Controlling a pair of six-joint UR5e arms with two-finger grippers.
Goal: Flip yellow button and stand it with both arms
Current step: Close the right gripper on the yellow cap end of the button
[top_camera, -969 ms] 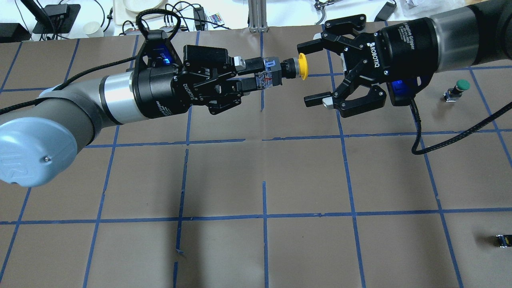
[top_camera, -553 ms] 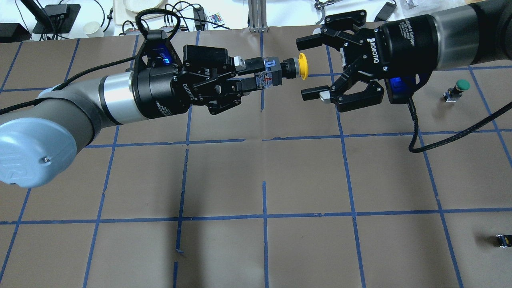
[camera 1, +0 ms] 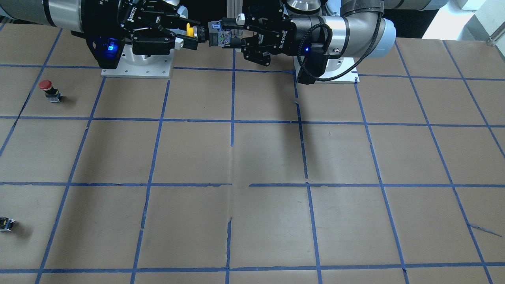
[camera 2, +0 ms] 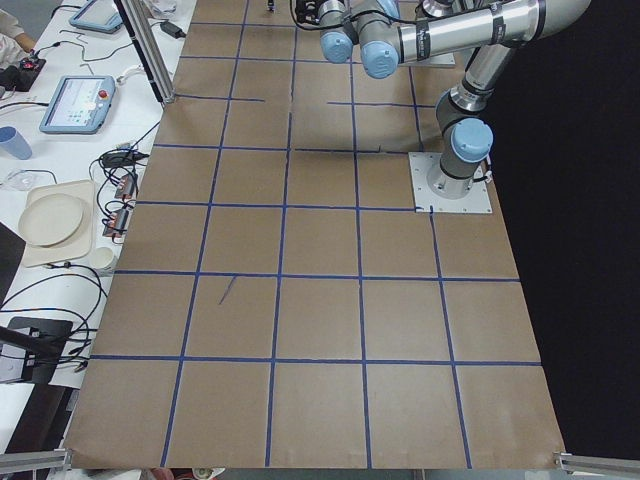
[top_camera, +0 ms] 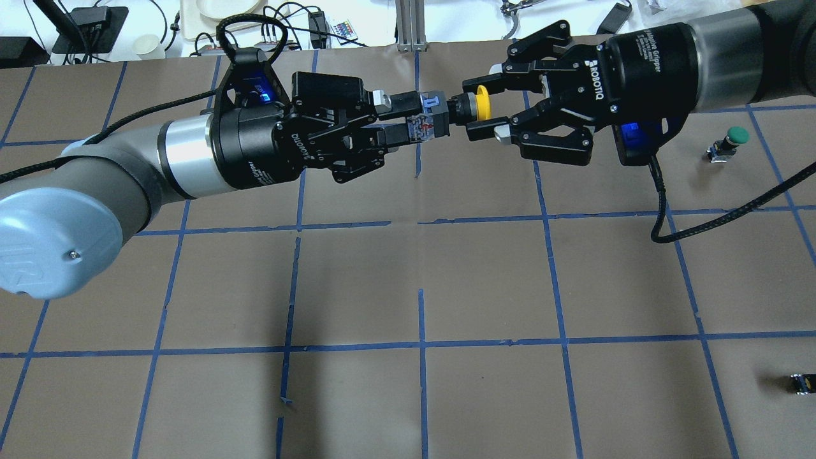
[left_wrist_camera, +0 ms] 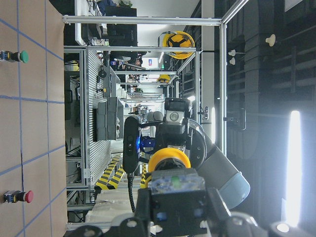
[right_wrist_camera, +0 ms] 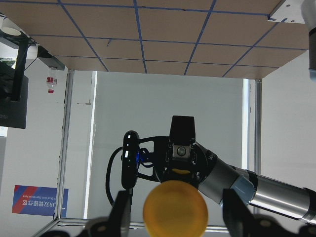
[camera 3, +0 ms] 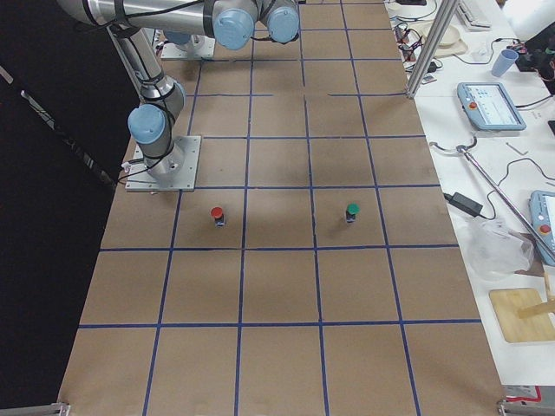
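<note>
The yellow button is held level above the table, with its cap towards my right arm. My left gripper is shut on its grey block body. My right gripper is open, with one finger on each side of the yellow cap and a small gap on both sides. In the right wrist view the cap sits between the two fingers. In the front-facing view the button hangs between both grippers, in front of the robot's bases. The left wrist view shows the cap beyond the body.
A green-capped button stands at the far right of the brown, blue-taped table. A red-capped button, its small dark switch block near the right edge, stands on the right arm's side.
My right gripper has moved left onto the yellow cap, and its fingers have narrowed around it. The left gripper and the button have not moved.
</note>
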